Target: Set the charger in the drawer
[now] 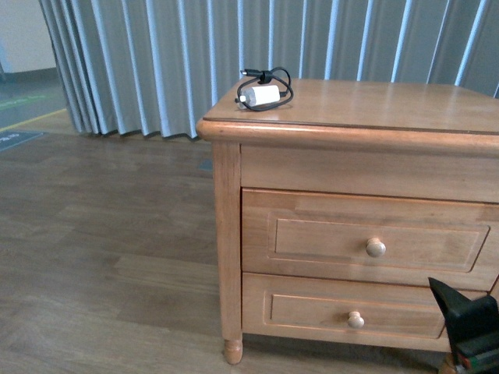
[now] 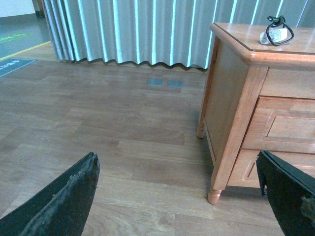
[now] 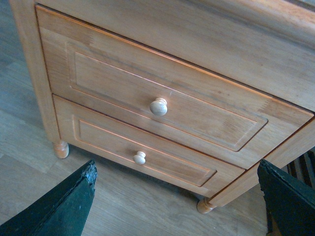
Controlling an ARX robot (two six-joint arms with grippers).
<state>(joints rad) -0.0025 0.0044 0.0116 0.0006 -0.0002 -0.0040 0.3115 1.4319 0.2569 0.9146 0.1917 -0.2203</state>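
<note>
While the front view takes in the cabinet point(image 1: 226, 234) with the charger point(image 1: 261, 95) lying near the left edge of its top, white block inside its loop of black cable, the right wrist view shows only the cabinet's front from close below. There the drawer point(image 3: 123, 83) sits closed, its round knob point(image 3: 158, 106) pale against the recessed panel, with the lower drawer point(image 3: 108, 140) closed beneath it.

The right hand point(image 3: 176, 167) has its fingers point(image 3: 64, 201) spread wide apart with nothing between them. In the front view only a dark corner of it shows, low beside the cabinet's right end.

The left hand point(image 2: 177, 157) appears only in its own wrist view. It too is spread wide and holds nothing, low over the floor point(image 2: 98, 113) and well apart from the cabinet's left side.

That view cuts off the cabinet's right part and shows the charger small. A pleated grey curtain point(image 1: 234, 47) hangs behind. Two small grey squares point(image 2: 165, 82) lie in the floor near it. A dark slatted shape point(image 3: 302, 169) past the cabinet's corner is hard to make out.
</note>
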